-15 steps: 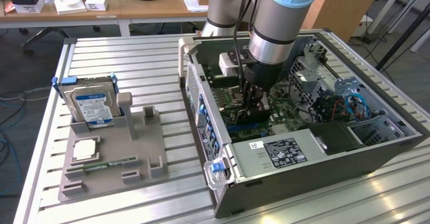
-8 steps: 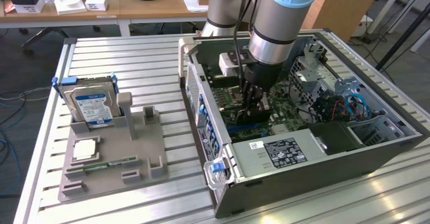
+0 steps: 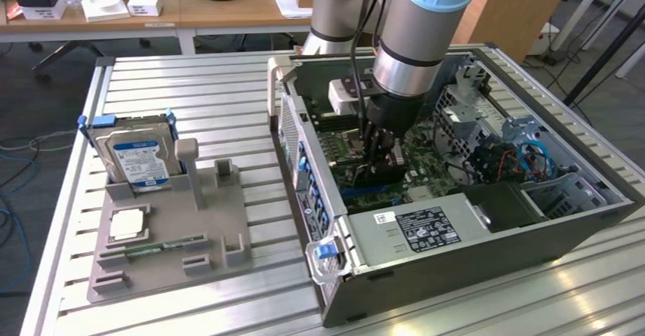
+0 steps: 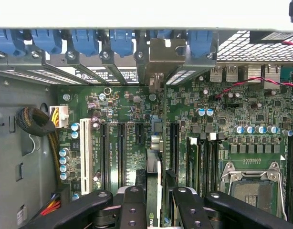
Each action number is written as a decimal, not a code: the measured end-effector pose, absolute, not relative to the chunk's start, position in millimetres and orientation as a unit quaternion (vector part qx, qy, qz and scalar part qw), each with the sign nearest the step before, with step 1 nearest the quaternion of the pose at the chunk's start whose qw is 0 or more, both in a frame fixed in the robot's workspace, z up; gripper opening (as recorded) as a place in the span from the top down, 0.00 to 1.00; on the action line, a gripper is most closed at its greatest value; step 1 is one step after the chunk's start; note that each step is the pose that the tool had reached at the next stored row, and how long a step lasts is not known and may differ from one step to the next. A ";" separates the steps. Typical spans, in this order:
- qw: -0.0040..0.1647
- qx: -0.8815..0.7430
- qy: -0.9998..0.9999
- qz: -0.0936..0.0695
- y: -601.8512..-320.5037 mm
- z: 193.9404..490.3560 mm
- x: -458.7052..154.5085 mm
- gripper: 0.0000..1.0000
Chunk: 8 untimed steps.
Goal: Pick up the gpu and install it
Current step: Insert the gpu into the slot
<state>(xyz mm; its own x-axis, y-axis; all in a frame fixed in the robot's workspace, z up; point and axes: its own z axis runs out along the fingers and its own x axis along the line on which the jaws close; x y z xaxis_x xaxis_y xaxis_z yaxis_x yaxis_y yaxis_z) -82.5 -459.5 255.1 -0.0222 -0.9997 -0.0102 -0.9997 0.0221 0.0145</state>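
Gpu [image 4: 155, 167]: standing on edge inside the open computer case [image 3: 473, 268], among the black expansion slots [image 4: 121, 152] of the motherboard [image 4: 242, 109], with the silvery bracket [image 4: 158, 55] meeting the rear openings under the blue clips [image 4: 84, 40].

Tool [image 4: 158, 198]: clamping the card, fingers [image 4: 132, 205] pressing on both faces (no gap showing on either side). Holding it upright, thin side down, most likely so that the contact edge is pointing straight into a slot. Seated or only hovering: not possible to tell.

Computer case: lying on its side, cover off, along the table [image 3: 202, 87] edge at the exterior view's right, presumably giving the arm access from above. Containing the motherboard, blue cables [image 3: 529, 158] and a labelled power supply [image 3: 424, 230].

Grey holder [image 3: 171, 215]: sitting near the opposite table edge, keeping spare parts steady in fitted pockets. Carrying a hard drive [image 3: 136, 158] upright and a memory stick [image 3: 162, 244] standing on its long edge.
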 end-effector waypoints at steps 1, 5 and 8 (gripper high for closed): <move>0.001 0.699 -0.715 -0.009 -459.5 255.1 -82.6 0.74; 0.001 0.699 -0.715 -0.009 -459.4 254.9 -82.6 0.74; 0.001 0.699 -0.715 -0.009 -459.4 254.9 -82.6 0.74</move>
